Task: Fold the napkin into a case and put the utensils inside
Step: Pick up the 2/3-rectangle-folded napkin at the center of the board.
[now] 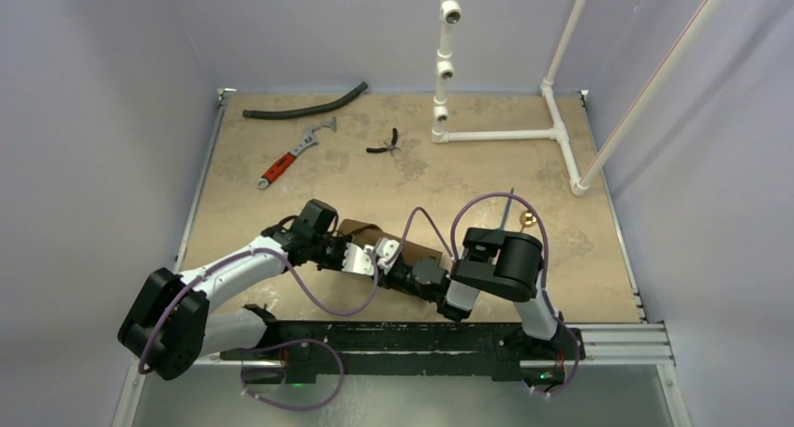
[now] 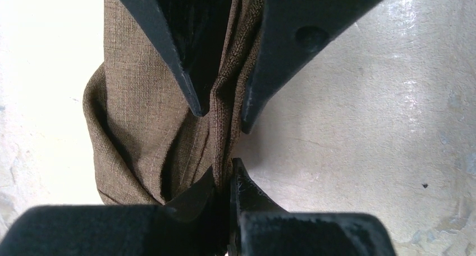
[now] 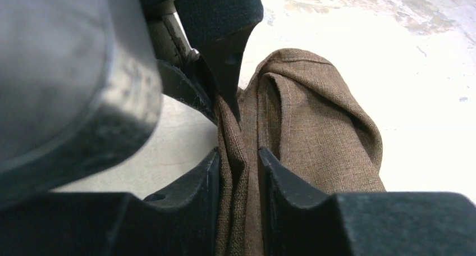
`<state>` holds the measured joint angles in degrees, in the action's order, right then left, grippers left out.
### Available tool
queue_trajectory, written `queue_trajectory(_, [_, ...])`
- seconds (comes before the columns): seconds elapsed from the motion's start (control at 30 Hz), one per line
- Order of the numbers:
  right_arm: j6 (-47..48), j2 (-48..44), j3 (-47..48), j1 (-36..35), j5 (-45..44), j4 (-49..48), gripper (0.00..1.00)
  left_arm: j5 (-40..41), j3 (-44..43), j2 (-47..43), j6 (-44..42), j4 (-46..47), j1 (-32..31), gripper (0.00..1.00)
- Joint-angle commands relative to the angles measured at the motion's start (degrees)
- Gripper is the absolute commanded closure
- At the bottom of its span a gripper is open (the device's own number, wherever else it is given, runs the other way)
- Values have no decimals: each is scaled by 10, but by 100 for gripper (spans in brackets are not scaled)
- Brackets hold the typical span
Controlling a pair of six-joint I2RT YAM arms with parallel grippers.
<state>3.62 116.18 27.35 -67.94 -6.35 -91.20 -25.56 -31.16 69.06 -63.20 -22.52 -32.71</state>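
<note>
No text, label, brand name, number or sign can be read in any of the three views.
</note>
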Motion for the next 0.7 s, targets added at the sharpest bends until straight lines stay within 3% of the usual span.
queue_trajectory(0.0, [11, 16, 55, -8, 21, -296, 72, -27, -25, -4, 25, 18, -14, 100])
queue_trajectory(0.2, [-13, 28, 65, -8, 20, -295, 93, -28, -28, -7, 46, 31, -15, 100])
queue_trajectory(0.23, [-15, 27, 64, -8, 21, -295, 97, -28, -27, -8, 51, 35, -15, 96])
queue_trajectory(0.37, [-56, 16, 41, 1, 27, -295, 100, -6, -23, -20, 63, 42, -15, 48])
queue_trajectory(0.47, [-69, 15, 25, 2, 31, -295, 100, 9, -21, -41, 73, 29, -3, 31])
queue_trajectory(0.5, [-74, 17, 21, 1, 31, -295, 100, 11, -21, -51, 81, 23, 3, 18])
queue_trajectory(0.57, [-84, 20, 17, 2, 28, -295, 100, 17, -26, -73, 93, 6, 10, 10])
queue_trajectory(0.67, [-95, 23, 9, 3, 23, -295, 100, 27, -38, -111, 100, -43, 24, 7])
